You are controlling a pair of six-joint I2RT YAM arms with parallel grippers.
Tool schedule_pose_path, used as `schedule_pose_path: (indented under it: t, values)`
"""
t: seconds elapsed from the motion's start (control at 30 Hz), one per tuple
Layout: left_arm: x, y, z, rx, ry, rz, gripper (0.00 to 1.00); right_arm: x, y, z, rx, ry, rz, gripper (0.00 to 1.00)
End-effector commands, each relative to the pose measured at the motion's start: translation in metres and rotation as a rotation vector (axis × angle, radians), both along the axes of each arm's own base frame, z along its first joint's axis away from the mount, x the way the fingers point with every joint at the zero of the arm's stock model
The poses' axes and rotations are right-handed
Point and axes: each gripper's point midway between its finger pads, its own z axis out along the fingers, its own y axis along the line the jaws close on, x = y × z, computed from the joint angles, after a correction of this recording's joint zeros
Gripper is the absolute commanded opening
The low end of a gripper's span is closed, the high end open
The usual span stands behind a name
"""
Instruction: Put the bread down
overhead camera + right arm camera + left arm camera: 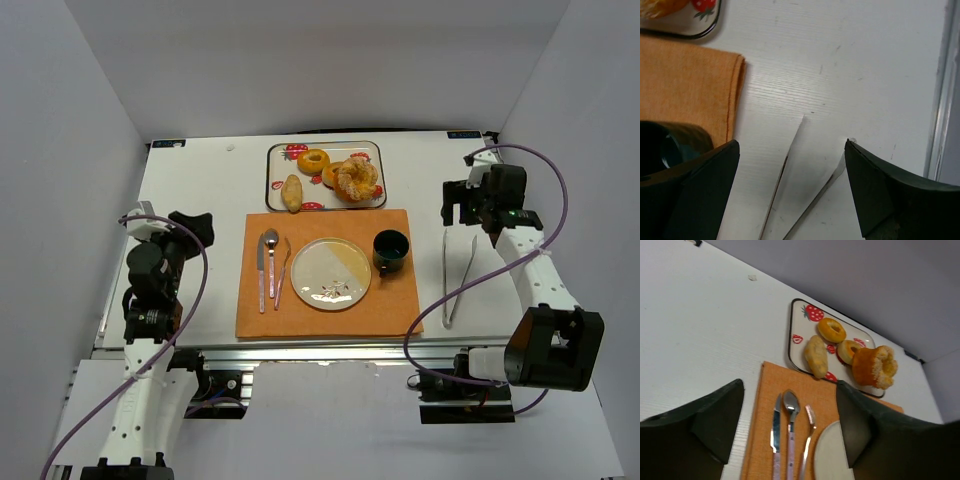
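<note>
The bread (pixel 356 180), a knobbly golden ring with a pale sugary crust, lies at the right end of the strawberry-print tray (pixel 272 170) at the back of the table. It also shows in the left wrist view (pixel 875 366). The round plate (pixel 330 272) sits bare on the orange placemat (pixel 400 300). My left gripper (pixel 192 228) is open and empty left of the mat, pointing at the cutlery (pixel 789 390). My right gripper (pixel 463 205) is open and empty above the tips of the metal tongs (pixel 458 275), which lie on the table (pixel 781 180).
Two smooth orange donut rings (pixel 314 160) and a small oval roll (pixel 292 192) share the tray. A knife, spoon and fork (pixel 270 265) lie left of the plate. A dark cup (pixel 391 250) stands at the plate's right. White walls close in the table.
</note>
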Motion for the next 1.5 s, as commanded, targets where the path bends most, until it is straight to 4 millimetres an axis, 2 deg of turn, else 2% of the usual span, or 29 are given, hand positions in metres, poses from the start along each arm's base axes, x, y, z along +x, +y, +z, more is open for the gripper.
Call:
schedule_pose_path:
  t: [0.0,0.03,0.07,0.13,0.2,0.23,0.27,0.37,0.43,0.47,0.53,0.57,0.6,0.63,0.67,0.7,0.73,0.77,0.8,0.83,0.87,0.9,0.93,1.0,1.03,1.1,1.2,1.33,1.47]
  values:
    - [-0.001,-0.006,-0.003,-0.024,0.001,-0.028,0.69,-0.009,0.029,0.027,-0.016,-0.046,0.272,0.89]
    - [-0.001,-0.006,-0.003,-0.029,0.001,-0.028,0.43,-0.015,0.034,0.027,-0.026,-0.037,0.334,0.89]
    - [0.0,-0.006,-0.002,-0.033,-0.003,-0.029,0.29,-0.025,0.048,0.025,-0.01,-0.026,0.449,0.89]
    - [0.001,-0.007,-0.005,-0.047,0.0,-0.033,0.05,-0.04,0.064,0.018,-0.01,-0.025,0.59,0.9]
    - [0.002,-0.011,-0.008,-0.063,0.007,-0.052,0.04,-0.039,0.063,0.01,-0.065,-0.034,0.597,0.9]
    - [0.003,-0.013,-0.009,-0.069,0.006,-0.061,0.16,-0.041,0.058,0.0,-0.087,-0.008,0.584,0.9]
    - [0.003,-0.019,-0.011,-0.08,0.009,-0.091,0.32,-0.043,0.057,-0.007,-0.092,0.013,0.59,0.9]
    - [0.007,-0.029,-0.018,-0.106,0.024,-0.142,0.75,-0.044,0.055,-0.019,-0.105,0.062,0.611,0.89]
    - [0.01,-0.036,-0.012,-0.12,-0.011,-0.182,0.85,-0.048,0.06,-0.019,-0.078,0.072,0.633,0.9]
    - [0.011,-0.037,-0.016,-0.132,-0.005,-0.188,0.89,-0.045,0.063,-0.014,-0.071,0.032,0.634,0.89]
    - [0.013,-0.038,-0.017,-0.141,-0.005,-0.191,0.88,-0.044,0.072,-0.004,-0.052,-0.058,0.665,0.74]
    - [0.014,-0.037,-0.014,-0.144,-0.014,-0.189,0.85,-0.044,0.074,0.012,-0.063,-0.138,0.66,0.62]
    - [0.016,-0.037,-0.015,-0.146,-0.014,-0.187,0.65,-0.048,0.076,0.006,-0.037,-0.149,0.638,0.29]
    - [0.019,-0.038,-0.018,-0.149,-0.002,-0.189,0.49,-0.037,0.074,0.019,-0.06,-0.239,0.612,0.05]
    - [0.019,-0.048,-0.018,-0.149,0.005,-0.222,0.3,-0.036,0.071,0.026,-0.062,-0.273,0.576,0.0]
    - [0.02,-0.05,-0.021,-0.15,0.019,-0.226,0.08,-0.035,0.069,0.022,-0.046,-0.268,0.547,0.0]
    - [0.023,-0.057,-0.028,-0.149,0.048,-0.242,0.05,-0.037,0.069,0.019,-0.022,-0.24,0.528,0.0]
    - [0.024,-0.06,-0.03,-0.129,0.055,-0.251,0.05,-0.036,0.069,0.01,0.0,-0.191,0.519,0.07]
    - [0.025,-0.063,-0.03,-0.118,0.064,-0.254,0.14,-0.033,0.065,0.009,0.01,-0.163,0.483,0.66]
    - [0.025,-0.068,-0.036,-0.1,0.088,-0.251,0.29,-0.034,0.063,0.003,0.057,-0.113,0.432,0.78]
    - [0.027,-0.07,-0.044,-0.072,0.114,-0.248,0.44,-0.031,0.061,-0.003,0.076,-0.083,0.401,0.85]
    - [0.029,-0.072,-0.043,-0.056,0.122,-0.243,0.57,-0.029,0.056,-0.006,0.08,-0.069,0.365,0.89]
    - [0.028,-0.075,-0.049,-0.028,0.148,-0.236,0.73,-0.027,0.053,-0.01,0.096,-0.052,0.324,0.89]
    - [0.027,-0.084,-0.055,-0.009,0.165,-0.258,0.82,-0.02,0.035,-0.018,0.071,-0.008,0.195,0.89]
    - [0.028,-0.081,-0.058,-0.001,0.17,-0.23,0.83,-0.019,0.024,-0.019,0.035,0.0,0.145,0.89]
    - [0.027,-0.081,-0.068,0.002,0.185,-0.222,0.84,-0.02,0.002,-0.036,-0.026,0.067,0.034,0.87]
    - [0.026,-0.083,-0.077,-0.001,0.202,-0.225,0.84,-0.03,-0.018,-0.061,-0.086,0.162,-0.071,0.81]
    - [0.026,-0.079,-0.08,0.012,0.214,-0.211,0.84,-0.047,-0.019,-0.082,-0.07,0.245,-0.107,0.74]
    - [0.024,-0.076,-0.082,0.015,0.216,-0.192,0.84,-0.072,-0.019,-0.097,-0.062,0.358,-0.125,0.73]
